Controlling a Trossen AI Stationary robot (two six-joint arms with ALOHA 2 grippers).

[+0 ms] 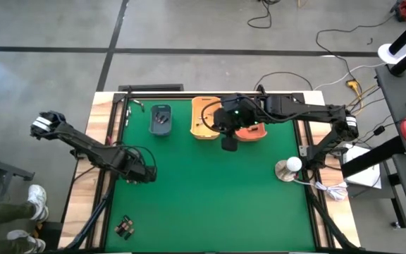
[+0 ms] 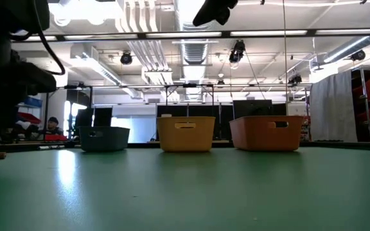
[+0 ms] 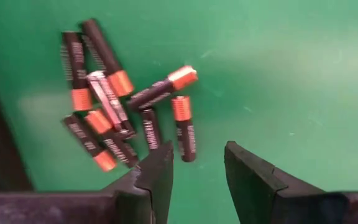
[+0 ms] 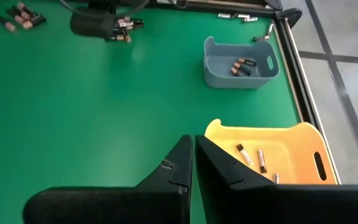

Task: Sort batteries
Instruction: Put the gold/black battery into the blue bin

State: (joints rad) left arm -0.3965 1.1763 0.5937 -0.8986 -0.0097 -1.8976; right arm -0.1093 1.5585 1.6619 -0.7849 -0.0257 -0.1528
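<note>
While both arms hang over the green table (image 1: 210,204), the high view shows the left gripper (image 1: 145,173) above the mat's left side and the right gripper (image 1: 229,143) just in front of the three bins at the far edge: grey-blue bin (image 1: 161,119), yellow bin (image 1: 203,118), orange bin (image 1: 251,131). A small group of batteries (image 1: 125,226) lies well apart, near the front left corner.

In the low view, the three bins stand in a row across the table; the arms barely show.

From the left wrist view, the left gripper (image 3: 197,165) hovers over a loose pile of batteries (image 3: 114,106) with its fingers parted and nothing between them.

The right wrist view shows the right gripper (image 4: 194,157) with fingers pressed together, holding nothing. A few cells lie in the grey-blue bin (image 4: 219,68) and in the yellow bin (image 4: 291,140); three groups of batteries (image 4: 20,15) lie loose on the mat.

Sorting looks partly done: three loose groups remain.
</note>
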